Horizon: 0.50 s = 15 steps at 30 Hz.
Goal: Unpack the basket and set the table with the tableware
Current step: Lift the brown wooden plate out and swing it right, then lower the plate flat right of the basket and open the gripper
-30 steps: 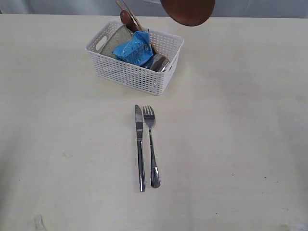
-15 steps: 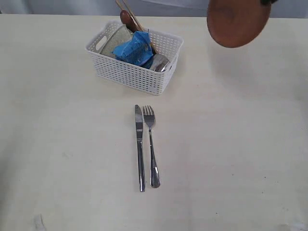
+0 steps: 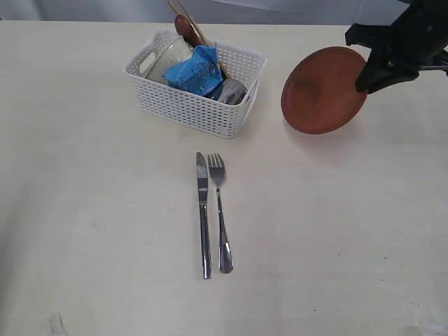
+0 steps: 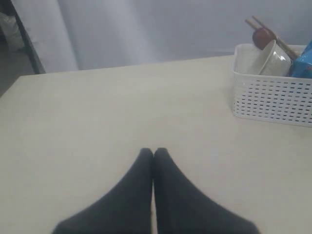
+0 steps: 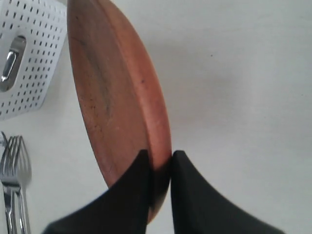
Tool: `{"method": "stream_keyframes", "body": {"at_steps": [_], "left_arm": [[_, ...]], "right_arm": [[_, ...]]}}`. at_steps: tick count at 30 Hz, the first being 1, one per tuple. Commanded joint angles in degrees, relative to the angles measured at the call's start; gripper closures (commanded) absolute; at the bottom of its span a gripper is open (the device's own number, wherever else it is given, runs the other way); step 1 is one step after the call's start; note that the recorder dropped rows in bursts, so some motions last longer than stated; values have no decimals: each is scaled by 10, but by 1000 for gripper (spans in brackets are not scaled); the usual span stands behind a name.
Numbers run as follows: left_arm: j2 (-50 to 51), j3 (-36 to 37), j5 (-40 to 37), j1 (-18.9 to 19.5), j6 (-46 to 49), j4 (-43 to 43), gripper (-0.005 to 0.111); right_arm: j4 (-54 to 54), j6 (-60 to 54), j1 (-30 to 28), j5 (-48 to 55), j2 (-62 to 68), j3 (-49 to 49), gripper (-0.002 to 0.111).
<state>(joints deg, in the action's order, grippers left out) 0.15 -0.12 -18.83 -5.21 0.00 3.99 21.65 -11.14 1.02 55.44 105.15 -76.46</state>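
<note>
Left claw (image 4: 153,152): fingers pressed together, holding nothing, over bare desk (image 3: 336,231); the one white basket (image 3: 192,108) sits well ahead of it.

Nearest: one knife (image 3: 203,217) and one fork (image 3: 221,210) lie side by side, well short of the right claw (image 3: 364,73) and toward the left claw's side.

Right claw – narrowly parted, pinching the rim of the one brown plate (image 3: 323,91), which is steeply tilted. The plate is just beside the basket, not touching it.

In the basket, beyond the plate from that claw – one bowl (image 3: 168,59), one blue bag (image 3: 196,70), one steel cup (image 3: 232,91). Farthest: one wooden spoon (image 3: 185,28) and two chopsticks (image 3: 183,10), sticking up past the rim.
</note>
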Motion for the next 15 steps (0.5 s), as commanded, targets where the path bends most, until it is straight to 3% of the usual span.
{"method": "stream_keyframes", "body": {"at_steps": [1,15], "left_arm": [[-2,1,4,1,0,3,107],[-2,1,4,1,0,3,107]], "right_arm": [[39,-11,-5,-46,29,12,109],[44,-28,-9,-73,104,12,108]]}}
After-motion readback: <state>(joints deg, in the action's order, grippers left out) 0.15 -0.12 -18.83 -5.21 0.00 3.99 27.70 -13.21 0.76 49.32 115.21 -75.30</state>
